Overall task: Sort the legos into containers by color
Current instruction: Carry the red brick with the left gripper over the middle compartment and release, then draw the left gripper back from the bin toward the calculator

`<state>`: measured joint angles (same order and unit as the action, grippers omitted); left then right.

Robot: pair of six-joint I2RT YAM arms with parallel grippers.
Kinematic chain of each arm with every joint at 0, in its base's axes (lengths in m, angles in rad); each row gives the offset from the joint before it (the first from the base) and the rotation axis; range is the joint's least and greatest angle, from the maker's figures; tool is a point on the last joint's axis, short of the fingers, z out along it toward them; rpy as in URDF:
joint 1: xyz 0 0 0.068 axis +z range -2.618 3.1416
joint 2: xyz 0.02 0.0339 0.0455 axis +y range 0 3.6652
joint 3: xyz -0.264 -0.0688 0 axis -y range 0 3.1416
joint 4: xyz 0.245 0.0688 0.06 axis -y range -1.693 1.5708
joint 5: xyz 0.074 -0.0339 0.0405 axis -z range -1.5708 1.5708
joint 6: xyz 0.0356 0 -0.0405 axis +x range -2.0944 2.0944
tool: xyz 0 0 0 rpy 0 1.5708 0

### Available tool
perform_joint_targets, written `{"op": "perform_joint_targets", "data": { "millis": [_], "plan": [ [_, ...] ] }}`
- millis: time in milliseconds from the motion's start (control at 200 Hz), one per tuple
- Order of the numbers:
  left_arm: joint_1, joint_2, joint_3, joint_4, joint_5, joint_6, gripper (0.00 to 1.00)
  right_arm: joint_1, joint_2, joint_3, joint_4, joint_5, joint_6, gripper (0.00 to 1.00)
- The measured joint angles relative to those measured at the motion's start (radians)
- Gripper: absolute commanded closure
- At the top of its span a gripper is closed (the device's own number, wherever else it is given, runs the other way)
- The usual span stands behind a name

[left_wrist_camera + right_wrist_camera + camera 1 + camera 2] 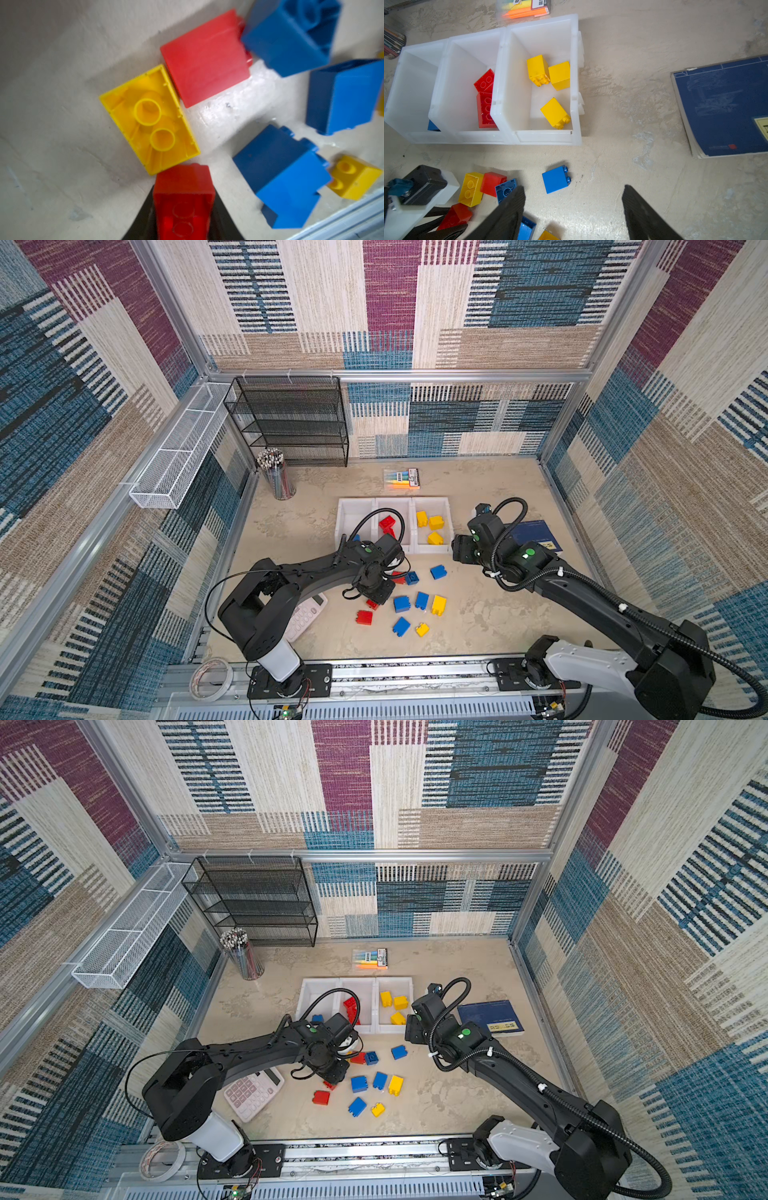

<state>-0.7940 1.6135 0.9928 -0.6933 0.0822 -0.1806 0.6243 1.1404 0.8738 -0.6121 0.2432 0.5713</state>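
Legos, loose lot: we find blue, red and yellow pieces mixed on the worktop, just below centre in both top views and in front of the containers. Some touch, others lie apart.

Item, held: one red brick, clamped between the black fingers of the left hand. In the top views this grip sits at the left edge of the loose lot. We cannot tell whether the brick is clear of the worktop.

Items adjoining: an upturned yellow brick with its hollow side up, touching a second red brick. That one in turn touches a blue brick.

Containers: three white bins joined in a row at centre frame.
- Left bin: one binned blue brick, mostly hidden by the wall.
- Middle bin: binned red bricks, towards its left side.
- Right bin: three yellow bricks.

Right hand: fingers spread wide with nothing between them, above the worktop just right of the containers in the top views. A lone blue brick lies near it.

Sundries:
- calculator, partly under the left arm
- highlighter pack, above the containers
- blue book, to their right
- pencil cup
- black mesh rack
- white wire tray, upper left
- tape roll, bottom left
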Motion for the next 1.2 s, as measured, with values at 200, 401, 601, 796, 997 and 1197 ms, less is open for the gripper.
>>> {"op": "perform_joint_targets", "data": {
  "millis": [200,401,601,796,997,1197],
  "plan": [
    [0.041,-0.058,0.119,-0.006,0.003,0.0,0.71,-0.002,-0.006,0.002,-0.013,0.003,0.0,0.23],
    [0.148,0.019,0.312,0.035,0.002,0.023,0.71,-0.002,-0.016,0.004,-0.015,0.003,0.0,0.24],
    [0.217,0.238,0.532,0.046,0.003,0.061,0.69,-0.002,-0.041,0.004,-0.024,0.004,0.007,0.24],
    [0.24,0.392,0.694,0.023,0.019,0.076,0.67,-0.002,-0.066,-0.002,-0.041,0.004,0.017,0.24],
    [0.24,0.447,0.754,0.002,0.049,0.075,0.49,-0.002,-0.101,-0.019,-0.052,0.004,0.03,0.24],
    [0.24,0.419,0.715,0.008,0.054,0.067,0.4,-0.002,-0.112,-0.029,-0.064,0.004,0.034,0.22]
  ]
}}
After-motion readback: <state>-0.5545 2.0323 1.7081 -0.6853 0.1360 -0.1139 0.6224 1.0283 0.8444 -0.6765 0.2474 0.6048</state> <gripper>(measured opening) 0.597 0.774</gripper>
